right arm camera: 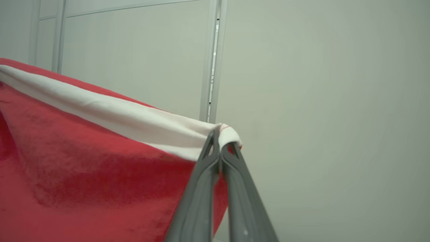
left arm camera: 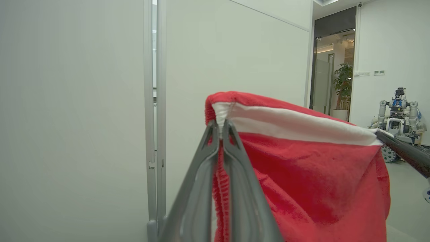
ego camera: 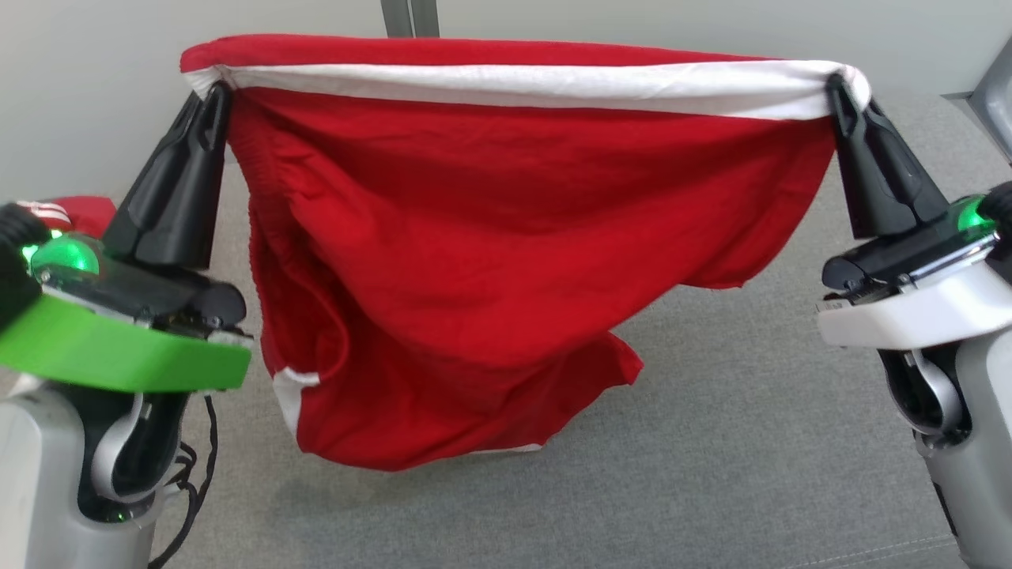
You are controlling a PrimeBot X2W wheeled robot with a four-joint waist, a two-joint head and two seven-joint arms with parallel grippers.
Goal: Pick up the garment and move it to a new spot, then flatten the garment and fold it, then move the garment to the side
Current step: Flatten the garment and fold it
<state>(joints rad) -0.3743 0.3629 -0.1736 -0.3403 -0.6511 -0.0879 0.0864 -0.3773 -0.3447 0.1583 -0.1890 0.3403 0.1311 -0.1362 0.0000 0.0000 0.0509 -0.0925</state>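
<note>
The red garment (ego camera: 490,261) is hanging in the air in front of the robot, stretched sideways between the two grippers above the grey padded surface (ego camera: 711,442). Its top edge, carrying a white band (ego camera: 514,83), is running nearly level from one gripper to the other, with a strip of red folding over behind it. Below the band the cloth is sagging in loose folds, lower on the robot's left than on its right. A short white trim (ego camera: 288,395) is showing near the lower left corner. Whether the bottom hem is touching the surface cannot be told.

The left gripper (ego camera: 215,99) is pinching the upper left corner of the garment, its dark fingers pressed together on the cloth at the end of the band. The right gripper (ego camera: 838,91) is clamping the upper right corner the same way, the white band bunching around its tips. In both wrist views the fingers are meeting with fabric caught between them.

Another piece of red and white cloth (ego camera: 75,212) is lying on the surface behind the left arm. A pale wall (ego camera: 95,79) is standing beyond the garment. In the left wrist view, a second robot (left arm camera: 398,114) and a potted plant (left arm camera: 342,84) are standing far off across the room.
</note>
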